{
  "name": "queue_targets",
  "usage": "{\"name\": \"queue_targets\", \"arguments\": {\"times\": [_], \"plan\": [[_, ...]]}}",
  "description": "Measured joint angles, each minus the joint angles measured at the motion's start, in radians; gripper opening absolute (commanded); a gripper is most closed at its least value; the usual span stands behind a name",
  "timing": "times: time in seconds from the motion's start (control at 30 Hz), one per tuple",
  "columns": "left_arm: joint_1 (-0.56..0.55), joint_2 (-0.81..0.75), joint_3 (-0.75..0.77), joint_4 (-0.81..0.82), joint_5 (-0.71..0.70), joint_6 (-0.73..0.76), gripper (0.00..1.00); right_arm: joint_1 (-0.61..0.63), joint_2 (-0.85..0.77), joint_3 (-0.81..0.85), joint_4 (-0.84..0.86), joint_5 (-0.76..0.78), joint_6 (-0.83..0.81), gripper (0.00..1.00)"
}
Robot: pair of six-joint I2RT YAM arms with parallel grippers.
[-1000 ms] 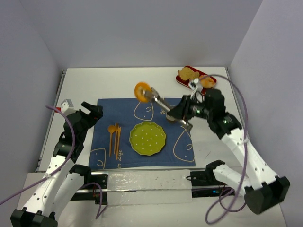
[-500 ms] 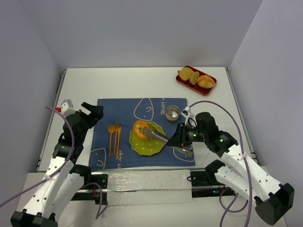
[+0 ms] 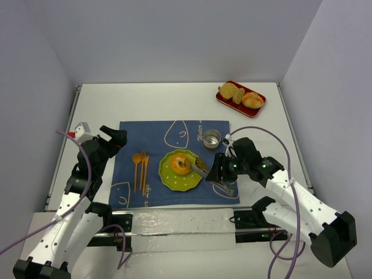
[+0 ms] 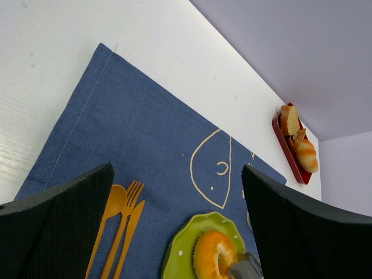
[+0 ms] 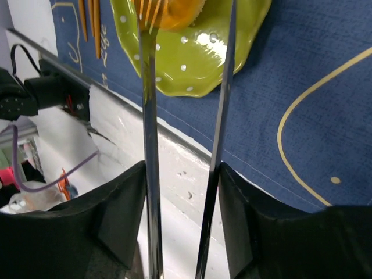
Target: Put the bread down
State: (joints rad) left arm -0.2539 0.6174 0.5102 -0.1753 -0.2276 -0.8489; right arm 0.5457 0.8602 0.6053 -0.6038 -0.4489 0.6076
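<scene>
While the bread (image 3: 181, 163) lies on the green plate (image 3: 174, 181), toward the plate's far side with its darker centre showing from above, the right gripper (image 3: 217, 173) reaches in low from the right with a pair of metal tongs (image 3: 201, 168) clamped between its black fingers (image 5: 119, 212). In the right wrist view the two tong arms stand apart: the one ending in fork-like tines lies over the bun's edge, and the plain one passes beside the bun above the plate's dotted glaze, with no contact that I can make out. The plate sits near the middle of a blue placemat (image 3: 174, 136) printed with pale yellow outlines, on the white table (image 3: 139, 102). On the mat to the left of the plate, an orange spoon, fork and knife (image 3: 140, 168) lie side by side, and a small metal cup (image 3: 211, 138) stands at the mat's far right corner, just beyond the plate. Well apart at the far right of the table is a red tray (image 3: 263, 100) holding a pale tan bread piece (image 3: 232, 91) and an orange-and-cream roll (image 3: 252, 100). The left gripper (image 4: 177, 174) hangs over the mat's left edge, jaws spread wide with nothing between them, away from the plate.
</scene>
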Motion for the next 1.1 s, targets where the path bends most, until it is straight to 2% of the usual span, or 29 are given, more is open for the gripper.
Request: {"name": "queue_targets", "arguments": {"times": [0.2, 0.47, 0.63, 0.73, 1.1], "plan": [[0.000, 0.001, -0.005, 0.000, 0.000, 0.000, 0.99, 0.000, -0.015, 0.035, -0.042, 0.042, -0.002, 0.62], [0.000, 0.002, -0.005, 0.000, 0.000, 0.000, 0.99, 0.000, -0.043, 0.140, -0.131, 0.105, -0.011, 0.53], [0.000, -0.009, -0.005, 0.000, 0.000, 0.000, 0.99, 0.000, -0.060, 0.218, -0.167, 0.152, -0.018, 0.53], [0.000, -0.015, -0.005, 0.000, 0.000, 0.000, 0.99, 0.000, -0.066, 0.246, -0.188, 0.177, -0.021, 0.47], [0.000, -0.015, -0.005, 0.000, 0.000, 0.000, 0.99, 0.000, -0.050, 0.313, -0.193, 0.207, -0.033, 0.37]]}}
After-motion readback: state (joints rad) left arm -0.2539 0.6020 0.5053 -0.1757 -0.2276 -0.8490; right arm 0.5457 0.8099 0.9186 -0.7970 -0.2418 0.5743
